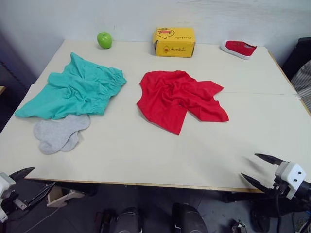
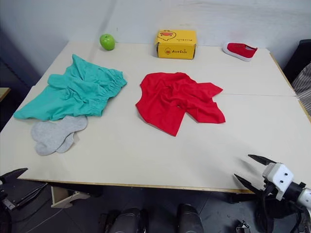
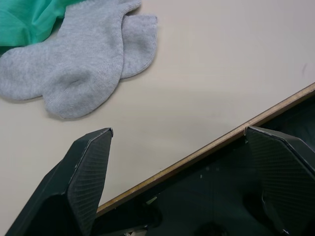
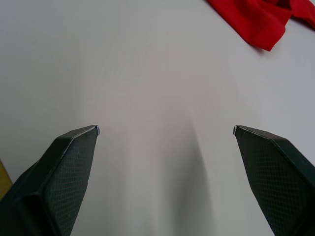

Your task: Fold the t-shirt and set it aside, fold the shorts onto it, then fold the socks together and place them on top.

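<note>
Both my hands hang spread and empty at the near bench edge — left hand (image 1: 22,182), right hand (image 1: 256,169) — so I should reach for the crumpled t-shirt (image 1: 180,98) mid-bench and flatten it before folding — shoulders first.
</note>
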Robot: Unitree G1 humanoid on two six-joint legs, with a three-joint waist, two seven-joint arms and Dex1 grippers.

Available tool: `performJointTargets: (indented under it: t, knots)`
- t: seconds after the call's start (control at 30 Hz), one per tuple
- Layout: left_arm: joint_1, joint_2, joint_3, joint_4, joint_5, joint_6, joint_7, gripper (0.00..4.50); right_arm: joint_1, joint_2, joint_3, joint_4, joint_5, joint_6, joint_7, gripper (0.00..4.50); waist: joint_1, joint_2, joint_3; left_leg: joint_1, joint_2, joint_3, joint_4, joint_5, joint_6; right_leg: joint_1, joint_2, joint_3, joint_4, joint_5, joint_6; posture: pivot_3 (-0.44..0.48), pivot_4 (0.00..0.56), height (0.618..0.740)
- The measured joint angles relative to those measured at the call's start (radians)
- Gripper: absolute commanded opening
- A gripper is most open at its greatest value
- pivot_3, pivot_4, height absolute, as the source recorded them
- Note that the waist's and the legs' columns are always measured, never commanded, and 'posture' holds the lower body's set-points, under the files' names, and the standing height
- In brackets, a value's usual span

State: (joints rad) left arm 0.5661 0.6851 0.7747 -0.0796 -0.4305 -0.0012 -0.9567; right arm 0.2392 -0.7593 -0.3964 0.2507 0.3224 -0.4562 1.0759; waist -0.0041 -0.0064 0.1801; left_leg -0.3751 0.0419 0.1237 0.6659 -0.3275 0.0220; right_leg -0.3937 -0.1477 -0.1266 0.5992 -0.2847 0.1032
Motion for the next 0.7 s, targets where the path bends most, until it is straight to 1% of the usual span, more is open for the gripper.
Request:
performJointTargets:
  t: [0.1,0.17,0.23,0.3,0.33,0.4,0.43,0.47,0.5,0.57,0.6,0.63,0.67,0.7]
  knots:
    - [-0.003,0.000,-0.012,-0.021,-0.008,0.019,-0.006,4.50,-0.014,0.001,0.001,0.002,0.000,-0.001,-0.008,4.47,0.000,0.000,0.000,0.000,0.000,0.000,0.000,0.000,0.000,0.000,0.000,0.000,0.000,0.000,0.000,0.000,0.150,0.740]
    - [-0.003,0.006,-0.034,-0.076,-0.039,0.067,-0.023,4.50,-0.027,0.007,0.001,-0.001,0.001,0.000,-0.018,4.47,0.000,0.000,0.000,0.000,0.000,0.000,0.000,0.000,0.000,0.000,0.000,0.000,0.000,0.000,0.000,0.000,0.150,0.740]
    - [-0.016,0.038,-0.068,-0.147,-0.078,0.146,-0.030,4.50,-0.042,0.013,0.004,-0.013,0.002,0.002,-0.021,4.47,0.002,0.000,0.000,0.000,0.000,0.000,0.000,0.000,-0.001,0.000,0.000,0.001,0.002,0.000,0.000,0.000,0.150,0.740]
    - [-0.067,0.086,-0.107,-0.217,-0.124,0.241,-0.024,4.50,-0.070,0.013,0.015,-0.021,0.002,0.006,-0.021,4.47,0.004,0.000,0.000,0.000,0.000,0.000,0.001,0.002,-0.001,0.000,0.000,0.002,0.003,0.000,0.000,0.000,0.150,0.740]
    - [-0.115,0.124,-0.139,-0.259,-0.158,0.307,-0.014,4.50,-0.087,0.012,0.024,-0.033,0.003,0.007,-0.020,4.47,0.005,0.000,0.000,0.001,0.000,0.000,0.001,0.002,-0.001,0.000,0.000,0.004,0.004,0.000,0.000,0.000,0.150,0.740]
    - [-0.253,0.188,-0.231,-0.332,-0.210,0.430,0.023,4.50,-0.134,0.001,0.052,-0.044,-0.009,0.006,-0.018,4.47,0.004,0.001,0.000,0.002,-0.001,0.000,0.001,0.005,-0.004,0.001,0.000,0.008,0.007,0.000,0.000,0.000,0.150,0.740]
    - [-0.324,0.203,-0.279,-0.362,-0.222,0.472,0.043,4.50,-0.162,-0.015,0.071,-0.046,-0.028,0.002,-0.018,4.47,0.002,0.001,0.000,0.002,-0.002,0.000,0.001,0.007,-0.007,0.000,0.000,0.009,0.008,0.000,0.000,0.000,0.150,0.740]
    - [-0.393,0.212,-0.333,-0.383,-0.231,0.516,0.064,4.50,-0.188,-0.034,0.088,-0.045,-0.056,0.001,-0.018,4.47,0.002,0.002,0.000,0.003,-0.002,0.001,0.000,0.010,-0.003,0.000,0.001,0.009,0.008,0.000,0.000,0.000,0.150,0.740]
    - [-0.477,0.215,-0.405,-0.393,-0.234,0.560,0.087,4.50,-0.229,-0.053,0.110,-0.041,-0.089,0.003,-0.024,4.47,-0.001,0.002,0.000,0.004,-0.003,0.003,0.000,0.010,-0.003,0.000,0.004,0.009,0.009,0.000,0.000,0.000,0.150,0.740]
    - [-0.587,0.206,-0.509,-0.395,-0.219,0.604,0.114,4.50,-0.287,-0.062,0.127,-0.033,-0.129,0.005,-0.043,4.47,-0.006,0.002,0.000,0.005,-0.001,0.006,-0.001,0.011,-0.005,-0.001,0.008,0.009,0.012,0.000,0.000,0.000,0.150,0.740]
    - [-0.695,0.172,-0.596,-0.374,-0.187,0.625,0.135,4.50,-0.349,-0.068,0.155,0.000,-0.168,0.012,-0.063,4.47,-0.005,0.002,0.000,0.005,-0.002,0.007,0.000,0.011,-0.005,-0.001,0.010,0.009,0.011,0.000,0.000,0.000,0.150,0.740]
    - [-0.762,0.147,-0.664,-0.363,-0.160,0.633,0.149,4.50,-0.393,-0.068,0.180,0.011,-0.196,0.012,-0.077,4.47,-0.006,0.001,0.000,0.004,-0.001,0.007,0.000,0.012,-0.005,-0.002,0.010,0.010,0.012,0.000,0.001,0.000,0.150,0.740]
    - [-0.817,0.126,-0.731,-0.347,-0.131,0.636,0.157,4.50,-0.427,-0.068,0.203,0.026,-0.224,0.004,-0.089,4.47,-0.005,0.001,0.000,0.005,0.000,0.007,0.000,0.012,-0.006,-0.001,0.013,0.011,0.013,0.000,0.001,0.000,0.150,0.740]
    - [-0.845,0.110,-0.767,-0.334,-0.108,0.635,0.160,4.50,-0.444,-0.068,0.214,0.037,-0.239,-0.001,-0.098,4.47,-0.004,0.001,0.000,0.004,0.001,0.008,0.000,0.013,-0.006,-0.002,0.014,0.011,0.013,0.000,0.001,0.000,0.150,0.740]
